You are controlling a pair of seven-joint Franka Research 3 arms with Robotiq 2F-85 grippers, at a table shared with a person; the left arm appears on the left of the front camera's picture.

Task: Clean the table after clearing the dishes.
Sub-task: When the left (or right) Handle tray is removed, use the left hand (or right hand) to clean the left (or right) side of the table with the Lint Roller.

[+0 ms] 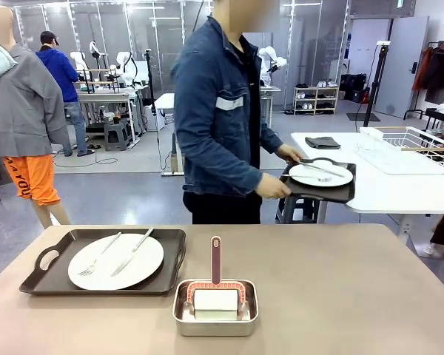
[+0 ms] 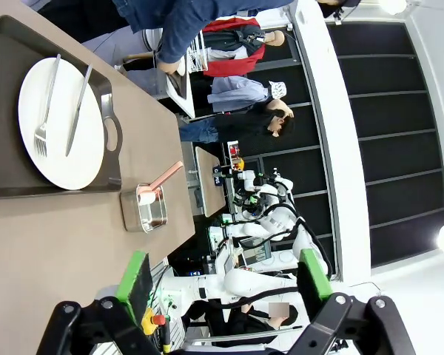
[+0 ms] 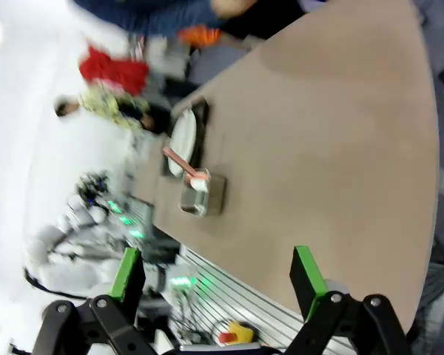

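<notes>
Steel pan (image 1: 214, 329) stands around the tabletop's (image 1: 340, 296) middle; I see the tray (image 1: 166, 240) lying lengthwise along the far edge; left fingers (image 2: 135, 277) and right fingers (image 3: 126, 272) are spread wide.

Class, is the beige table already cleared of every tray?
No, a dark tray holding a plate, fork and knife sits on the table.

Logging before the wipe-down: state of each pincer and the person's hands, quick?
Left pincer: open, empty.
Right pincer: open, empty.
Person's hands: holding a dark tray with a plate.
</notes>
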